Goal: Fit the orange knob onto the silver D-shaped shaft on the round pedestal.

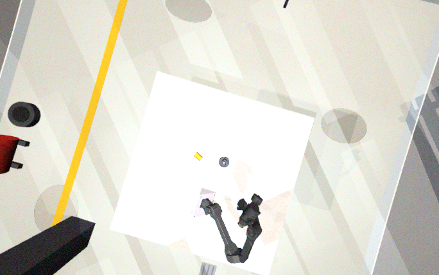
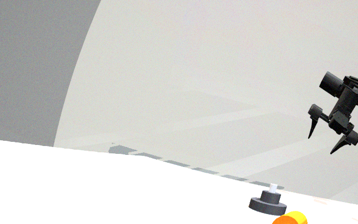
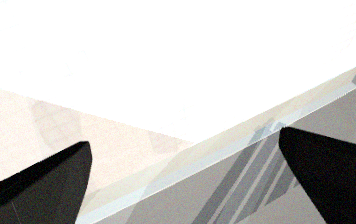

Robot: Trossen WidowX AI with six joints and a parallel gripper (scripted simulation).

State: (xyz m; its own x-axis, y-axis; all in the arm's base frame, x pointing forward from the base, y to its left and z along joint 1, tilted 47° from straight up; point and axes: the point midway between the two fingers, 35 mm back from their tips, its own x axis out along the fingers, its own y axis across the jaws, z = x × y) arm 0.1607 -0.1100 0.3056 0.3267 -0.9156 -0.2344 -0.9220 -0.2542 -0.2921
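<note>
We see the orange knob (image 1: 198, 156) (image 2: 290, 218) lying on its side on the white worktop (image 1: 194, 113) (image 2: 105, 185) (image 3: 150, 60), near the round pedestal (image 1: 220, 164) (image 2: 267, 206) but apart from it. In the exterior view, we find the knob at the bottom edge of the frame, partly cut off, with a round orange face showing and its curved side lit yellow. We cannot make out its hole.

The dark pedestal has a wide lower disc and a narrower upper step, and the pale shaft (image 2: 273, 188) stands upright from its top, bare of the knob. We cannot tell from these views which way the shaft's flat side faces.

Our fingers (image 1: 257, 198) (image 2: 313, 127) are wide open with nothing between them, held in the air well apart from both knob and pedestal. From above, we see the black arm (image 1: 223, 230) (image 2: 345, 102) run from its base toward the lower edge of the worktop, bend sharply, and double back to the fingers. In the wrist view, we look between the two dark tips at an edge of the worktop and the surfaces beyond it. A yellow stripe (image 1: 94, 103) crosses the floor beside the worktop.
</note>
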